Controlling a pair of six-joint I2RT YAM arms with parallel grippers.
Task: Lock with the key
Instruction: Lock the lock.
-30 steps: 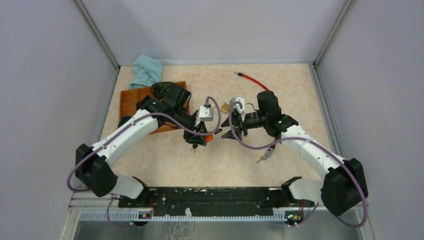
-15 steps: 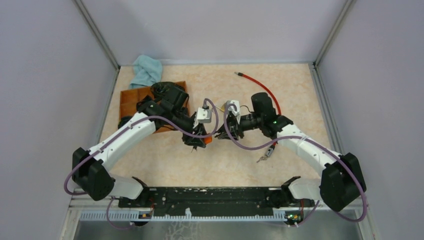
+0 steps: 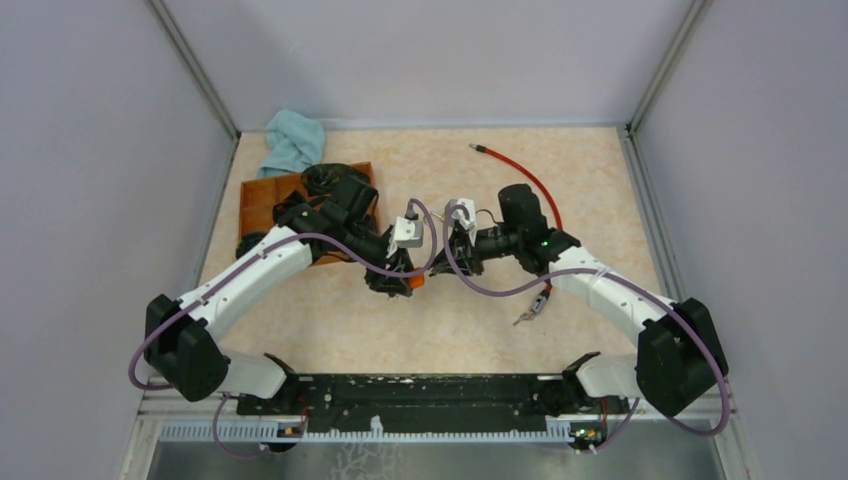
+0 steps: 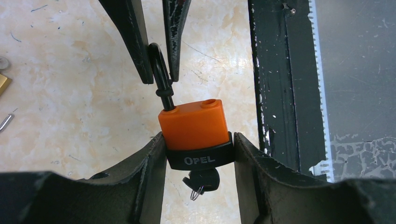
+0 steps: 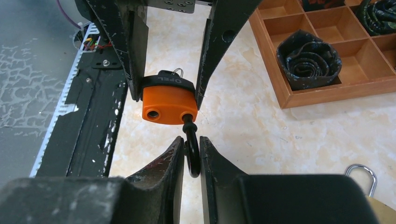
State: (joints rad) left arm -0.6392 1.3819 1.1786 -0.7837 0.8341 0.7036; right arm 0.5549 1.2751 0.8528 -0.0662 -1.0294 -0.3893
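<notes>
My left gripper (image 4: 198,142): about half spread, fingers clamped on both sides of orange padlock (image 4: 194,122), held at scene centre. My right gripper (image 5: 190,145): nearly closed, pinching black shackle (image 5: 191,161), which sits in one hole only. Only left wrist view shows key (image 4: 201,179) in lock's underside. Only right wrist view shows brass padlock (image 5: 380,210) close by, and wooden tray (image 5: 327,91) up close.

Left pincer (image 3: 398,280), right pincer (image 3: 438,266) meet at orange padlock (image 3: 416,282).

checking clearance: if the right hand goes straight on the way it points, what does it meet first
Probably the orange padlock body, right ahead of the right hand, which pinches its black shackle.
</notes>
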